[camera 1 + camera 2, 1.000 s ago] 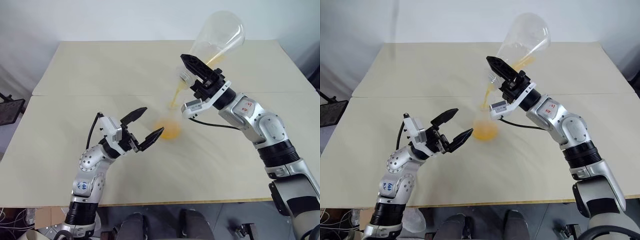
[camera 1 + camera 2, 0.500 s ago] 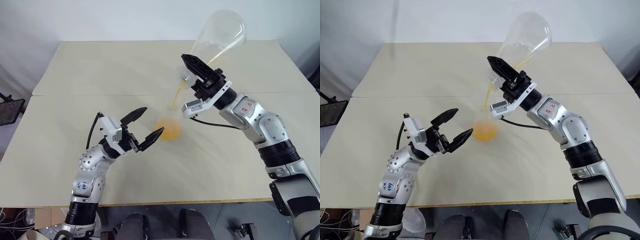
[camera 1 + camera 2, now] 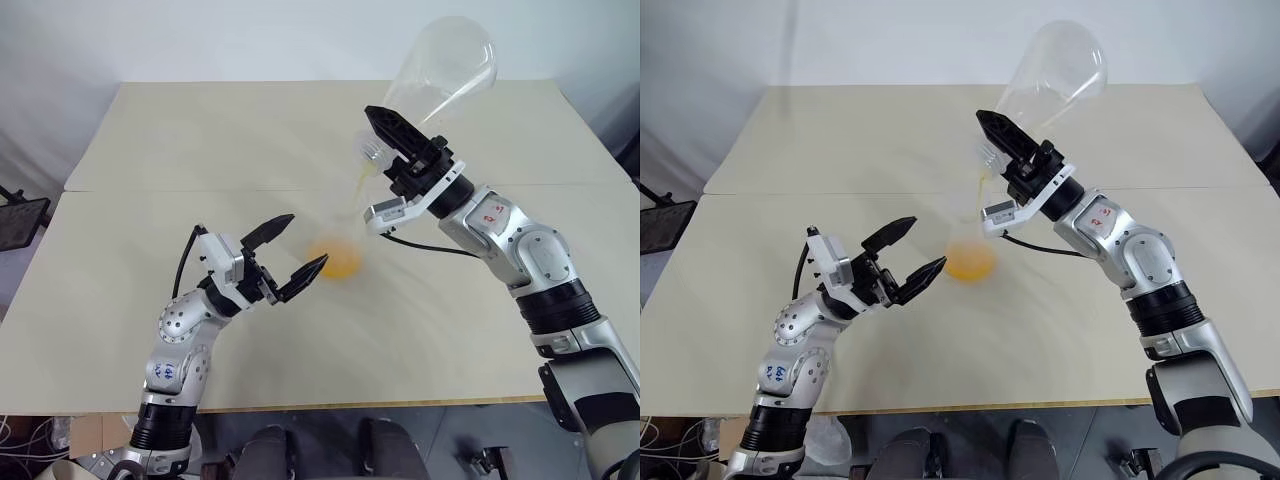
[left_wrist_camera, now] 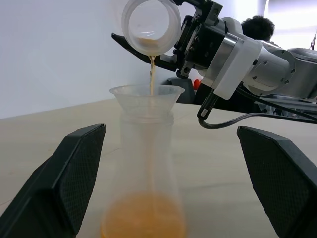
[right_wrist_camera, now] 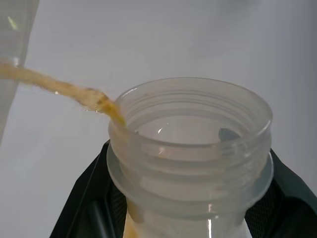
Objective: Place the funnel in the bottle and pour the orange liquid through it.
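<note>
Pouring is under way as I watch it: my right claw point(image 3: 392, 140) is clamped tight on the threaded neck of the large clear flask point(image 3: 440, 70), which it holds tipped mouth-down above the table point(image 3: 200, 130), wide base up toward the far wall. A thin thread of the orange liquid point(image 4: 151, 74) falls from the flask's mouth into the funnel point(image 4: 146, 99). In the right wrist view I see the liquid slipping over the lip of the threaded mouth.

In the left wrist view the funnel sits upright in the neck of the bottle point(image 4: 146, 173), its wide rim just above the bottle's top. The bottle stands on the table near the middle, just below the flask's mouth, with a pool of orange settled in its wide base.

My left claw point(image 3: 290, 250) is spread fully apart and has nothing in it. Its two black fingers point(image 3: 265, 232) point toward the bottle from the near left, one on either side of it in the wrist view, clear of the glass.

A person's head shows behind the right arm in the left wrist view.
</note>
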